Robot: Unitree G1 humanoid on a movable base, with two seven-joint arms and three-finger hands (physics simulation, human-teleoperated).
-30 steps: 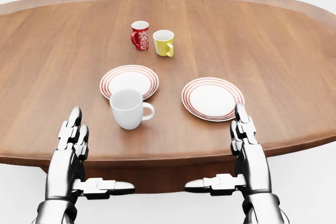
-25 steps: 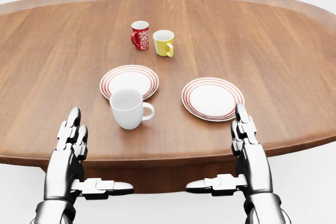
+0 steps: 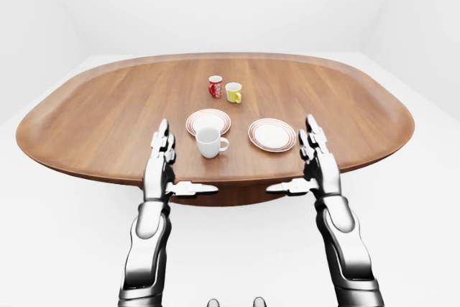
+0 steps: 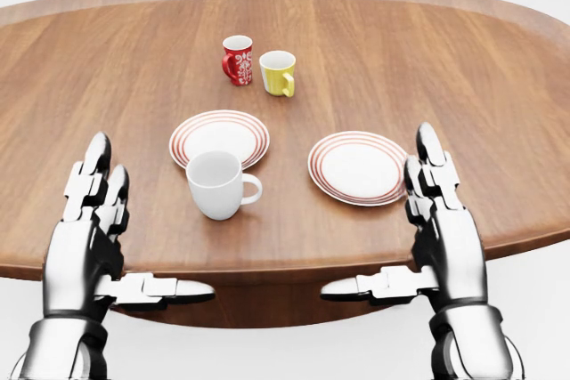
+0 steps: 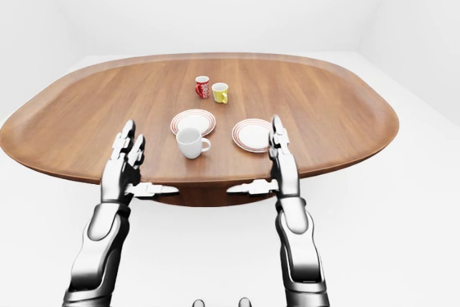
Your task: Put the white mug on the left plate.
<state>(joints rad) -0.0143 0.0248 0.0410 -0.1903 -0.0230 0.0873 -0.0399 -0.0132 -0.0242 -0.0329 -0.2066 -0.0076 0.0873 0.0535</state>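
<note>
Both hands (image 4: 267,289) open; white mug (image 4: 215,184) just in front of left plate (image 4: 219,136).

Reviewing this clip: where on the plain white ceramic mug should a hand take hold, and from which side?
Probably the body of the plain white ceramic mug, approached from the head view's left by the left hand. The mug stands upright with its handle pointing right, so its left wall is bare and round. That open hand is nearer to that side, and nothing stands between them on the brown wooden table.
</note>
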